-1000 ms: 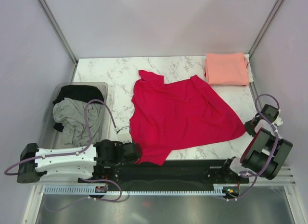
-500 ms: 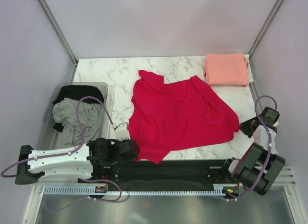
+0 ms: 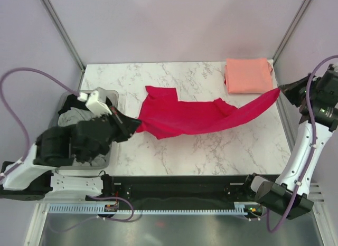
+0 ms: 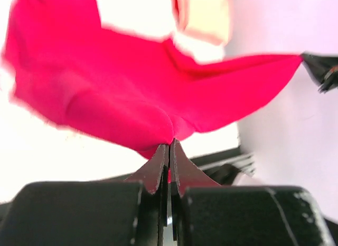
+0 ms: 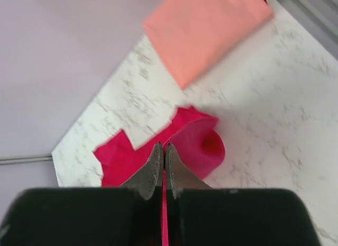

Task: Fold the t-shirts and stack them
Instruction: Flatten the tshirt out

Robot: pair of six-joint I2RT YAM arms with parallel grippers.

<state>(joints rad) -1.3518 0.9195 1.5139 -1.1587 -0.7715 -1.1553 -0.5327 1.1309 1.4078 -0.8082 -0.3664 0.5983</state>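
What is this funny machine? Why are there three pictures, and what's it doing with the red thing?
It is a robot with two arms bolted to a table. One picture looks down from above. The other two come from little cameras on the wrists, so you see each arm's own two fingers up close. The left gripper and the right gripper are each pinched shut on a red t-shirt, holding it stretched between them. A folded pink t-shirt lies at the far right corner. A clear bin on the left holds a grey shirt and a black shirt. The job is folding and stacking shirts.
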